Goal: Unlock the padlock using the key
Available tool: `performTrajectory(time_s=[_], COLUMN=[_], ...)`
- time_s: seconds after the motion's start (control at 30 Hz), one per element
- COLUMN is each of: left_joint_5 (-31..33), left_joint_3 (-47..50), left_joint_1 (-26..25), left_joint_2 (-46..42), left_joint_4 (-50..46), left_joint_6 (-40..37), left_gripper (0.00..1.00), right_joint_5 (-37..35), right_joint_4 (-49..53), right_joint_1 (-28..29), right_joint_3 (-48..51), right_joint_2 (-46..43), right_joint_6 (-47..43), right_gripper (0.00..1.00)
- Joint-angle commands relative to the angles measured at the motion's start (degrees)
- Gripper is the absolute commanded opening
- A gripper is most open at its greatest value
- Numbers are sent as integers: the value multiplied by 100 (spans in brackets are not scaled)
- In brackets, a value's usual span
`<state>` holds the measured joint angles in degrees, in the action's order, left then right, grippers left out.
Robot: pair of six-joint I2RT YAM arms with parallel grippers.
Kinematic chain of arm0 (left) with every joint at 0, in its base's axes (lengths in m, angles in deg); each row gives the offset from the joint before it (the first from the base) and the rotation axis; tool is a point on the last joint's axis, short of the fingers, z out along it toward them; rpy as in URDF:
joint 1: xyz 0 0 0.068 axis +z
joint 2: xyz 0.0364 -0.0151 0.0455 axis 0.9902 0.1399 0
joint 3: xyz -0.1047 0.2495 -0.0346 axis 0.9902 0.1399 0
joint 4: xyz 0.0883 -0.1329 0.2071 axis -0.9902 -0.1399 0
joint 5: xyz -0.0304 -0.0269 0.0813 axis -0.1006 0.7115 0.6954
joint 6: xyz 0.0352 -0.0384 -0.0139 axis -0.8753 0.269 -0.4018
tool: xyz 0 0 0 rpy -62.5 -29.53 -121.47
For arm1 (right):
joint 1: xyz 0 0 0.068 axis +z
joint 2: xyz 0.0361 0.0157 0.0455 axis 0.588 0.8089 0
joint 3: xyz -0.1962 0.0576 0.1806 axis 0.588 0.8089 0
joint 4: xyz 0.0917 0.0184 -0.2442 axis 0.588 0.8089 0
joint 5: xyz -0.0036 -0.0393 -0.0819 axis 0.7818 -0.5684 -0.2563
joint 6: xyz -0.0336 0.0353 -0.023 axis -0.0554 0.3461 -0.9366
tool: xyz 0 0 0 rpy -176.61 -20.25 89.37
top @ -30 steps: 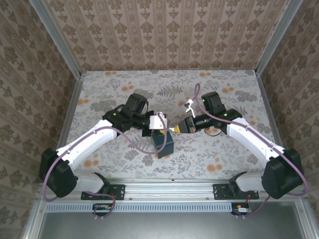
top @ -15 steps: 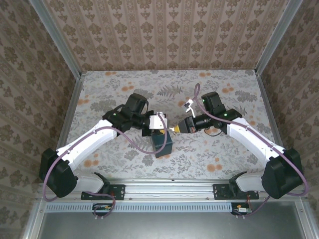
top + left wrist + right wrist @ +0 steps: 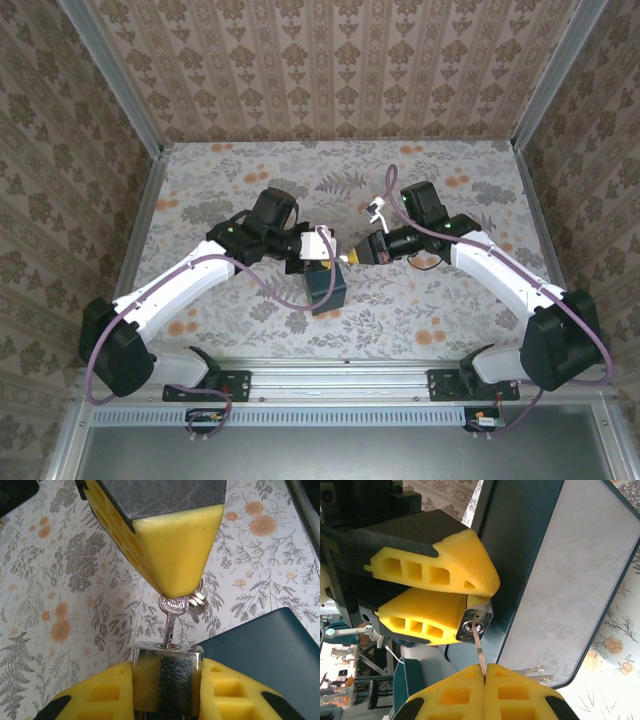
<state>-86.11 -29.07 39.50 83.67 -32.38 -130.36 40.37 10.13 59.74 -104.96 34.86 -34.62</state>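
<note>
Right arm has crept a little leftward toward the other gripper over the last second, seen from the top camera. Left arm and blue tin (image 3: 325, 288) have not shifted.

- Left gripper (image 3: 167, 692): yellow pads clamped on the padlock (image 3: 167, 677) body, keyhole face turned toward the right arm. Lock is held in the air just beside the tin's upper corner.
- Right gripper (image 3: 485, 687): jaws pressed together on the head of the key (image 3: 479, 652). Spare keys (image 3: 197, 602) on the same ring hang loose beside its fingertip.
- Key blade tip sits in the keyhole, and a stretch of bare shank still shows between key head and lock face. Blade runs roughly in line with the lock body.

Reading: the small advance looks like insertion under way — key entering, probably not fully seated. No sign of a turn yet. Shackle is hidden behind the left pads, so locked or released cannot be told.

Next call, as judged — push home along the same line before twisting, since a thin blade could bend or slip in the foam pads
</note>
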Motion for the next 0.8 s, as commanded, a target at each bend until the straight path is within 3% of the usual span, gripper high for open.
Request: performTrajectory(time_s=[0.0, 0.13, 0.33, 0.77], left_joint_5=[-14, 374, 765, 424], left_joint_3=[-230, -292, -107, 277], left_joint_1=[-124, -327, -354, -261], left_joint_2=[-108, -16, 5, -284], left_joint_4=[35, -106, 419, 1065], left_joint_6=[-237, -458, -380, -8], left_gripper=[6, 5, 2, 2], right_joint_5=[105, 290, 462, 548], right_joint_4=[-42, -122, -542, -2190], right_joint_1=[42, 63, 214, 220], right_joint_3=[-227, -281, -222, 483], right_joint_2=[63, 135, 368, 572], right_joint_6=[-15, 157, 712, 2265], right_gripper=[0, 0, 0, 0])
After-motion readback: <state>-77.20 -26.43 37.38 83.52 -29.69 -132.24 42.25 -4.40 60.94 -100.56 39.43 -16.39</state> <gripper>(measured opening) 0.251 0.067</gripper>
